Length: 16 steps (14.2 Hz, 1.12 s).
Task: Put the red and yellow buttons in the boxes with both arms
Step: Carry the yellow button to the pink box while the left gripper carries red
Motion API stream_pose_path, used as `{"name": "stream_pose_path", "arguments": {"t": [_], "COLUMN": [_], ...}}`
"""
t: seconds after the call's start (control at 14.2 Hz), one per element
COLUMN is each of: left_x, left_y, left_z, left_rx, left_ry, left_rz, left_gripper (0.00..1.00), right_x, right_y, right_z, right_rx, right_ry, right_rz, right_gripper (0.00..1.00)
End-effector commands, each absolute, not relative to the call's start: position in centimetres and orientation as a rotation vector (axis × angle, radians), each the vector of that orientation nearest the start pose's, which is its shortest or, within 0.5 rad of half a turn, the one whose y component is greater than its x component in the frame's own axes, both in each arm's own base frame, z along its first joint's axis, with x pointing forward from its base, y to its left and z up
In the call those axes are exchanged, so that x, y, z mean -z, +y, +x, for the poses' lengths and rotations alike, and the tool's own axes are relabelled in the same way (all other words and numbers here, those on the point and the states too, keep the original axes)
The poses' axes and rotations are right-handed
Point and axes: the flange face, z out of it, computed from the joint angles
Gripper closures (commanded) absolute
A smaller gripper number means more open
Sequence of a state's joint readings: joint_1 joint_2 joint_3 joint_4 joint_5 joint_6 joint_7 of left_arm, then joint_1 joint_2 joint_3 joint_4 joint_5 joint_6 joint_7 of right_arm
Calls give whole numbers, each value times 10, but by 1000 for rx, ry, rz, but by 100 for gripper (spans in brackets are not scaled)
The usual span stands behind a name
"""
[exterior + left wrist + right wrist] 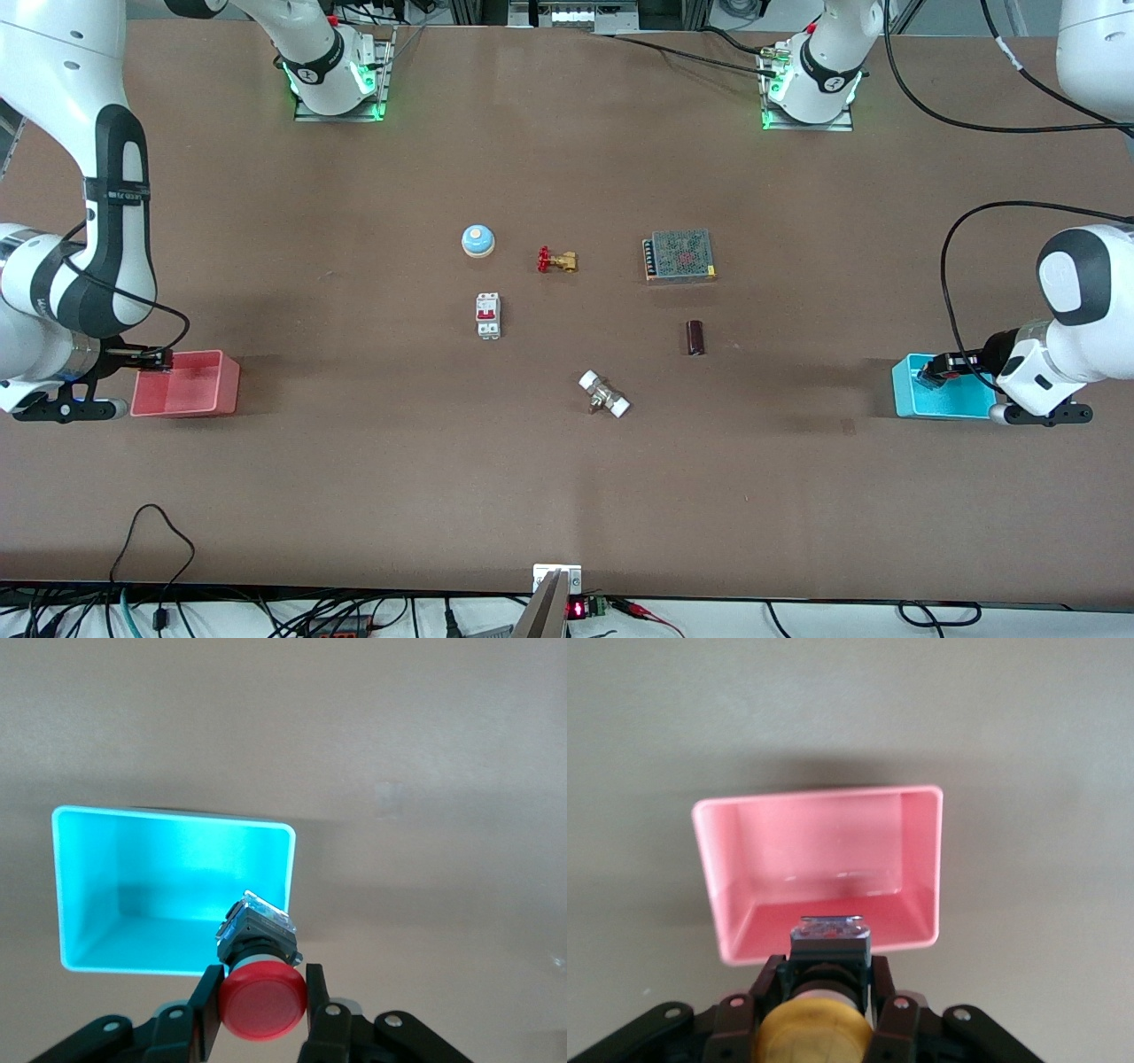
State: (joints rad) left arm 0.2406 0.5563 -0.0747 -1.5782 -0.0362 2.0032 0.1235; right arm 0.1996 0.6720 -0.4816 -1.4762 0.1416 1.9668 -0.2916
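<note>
Between the closed jaws of the left gripper [262,1003] the red button [262,999] is pinched by its cap, over the near rim of the cyan box [175,889]. The yellow button [814,1032] is clamped likewise in the right gripper [825,999], over the rim of the pink box [822,870]. Each button is judged light and rigid (the smooth, rounded caps may slip), so the squarer black base seems the surer hold.

Front camera overlooks the whole table [567,496]; wrist cameras look down closely.
</note>
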Motion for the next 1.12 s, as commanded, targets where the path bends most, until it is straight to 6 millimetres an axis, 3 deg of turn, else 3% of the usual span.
{"name": "stream_pose_path", "arguments": {"t": [0.0, 0.14, 0.28, 0.42, 0.63, 0.77, 0.91, 1.05], "left_x": [-288, -266, -254, -249, -243, -246, -254, -284], "left_y": [133, 155, 159, 166, 166, 165, 162, 158], "left_z": [682, 679, 680, 679, 679, 679, 682, 695], "left_rx": [-134, -149, -126, -115, -129, -123, -101, -27], "left_ry": [-38, -34, -8, -19, -19, -15, -14, -17], "left_rz": [-3204, -3203, -3202, -3202, -3204, -3202, -3200, -3194], "left_gripper": [74, 74, 73, 67, 35, 18, 12, 6], "right_x": [-287, -276, -266, -256, -243, -236, -226, -218], "right_y": [-125, -126, -119, -127, -132, -136, -146, -147], "right_z": [694, 696, 700, 698, 697, 695, 693, 692], "right_rx": [-200, -192, -162, -147, -151, -158, -162, -170], "right_ry": [-72, -79, -87, -50, -72, -71, -52, -53], "right_rz": [-3275, -3284, -3270, -3214, -3176, -3176, -3181, -3180], "right_gripper": [68, 68, 68, 68, 68, 68, 67, 66]}}
